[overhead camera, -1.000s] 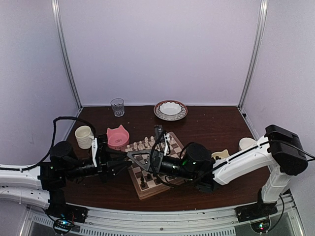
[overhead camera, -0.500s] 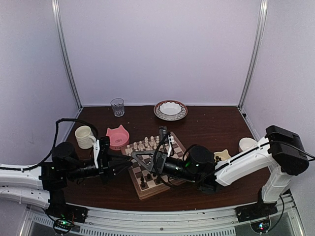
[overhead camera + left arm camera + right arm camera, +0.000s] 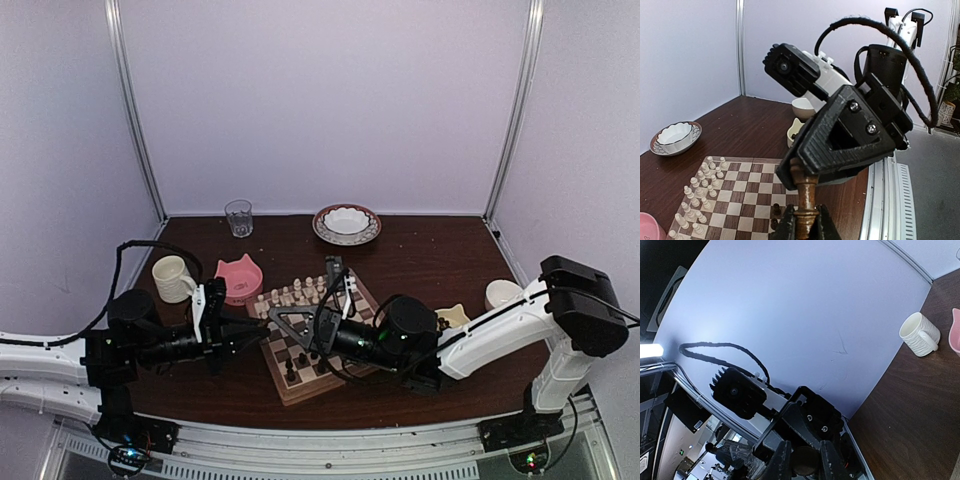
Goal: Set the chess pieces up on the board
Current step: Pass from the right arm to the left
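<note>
One dark brown chess piece (image 3: 805, 192) hangs in the air between both arms, above the near-left corner of the board (image 3: 300, 392). My left gripper (image 3: 806, 222) is shut on its ringed lower end. My right gripper (image 3: 801, 172) is shut on its other end, and in the right wrist view that end shows as a dark round disc (image 3: 803, 460) between the right gripper's own fingers (image 3: 781, 460). In the top view the two grippers meet tip to tip, left gripper (image 3: 258, 331) against right gripper (image 3: 276, 322). A few dark pieces (image 3: 775, 210) stand on the board (image 3: 740, 185).
Cream-white chessmen (image 3: 295, 293) line the board's far-left edge. A pink cat bowl (image 3: 240, 278) and a cream mug (image 3: 170, 277) sit left of the board. A glass (image 3: 238, 216) and a patterned bowl (image 3: 346, 222) stand at the back. A cream cup (image 3: 500, 292) and a small dish (image 3: 450, 316) are on the right.
My left gripper has closed on the dark piece that the right gripper holds. The right gripper has drifted slightly to the right.
</note>
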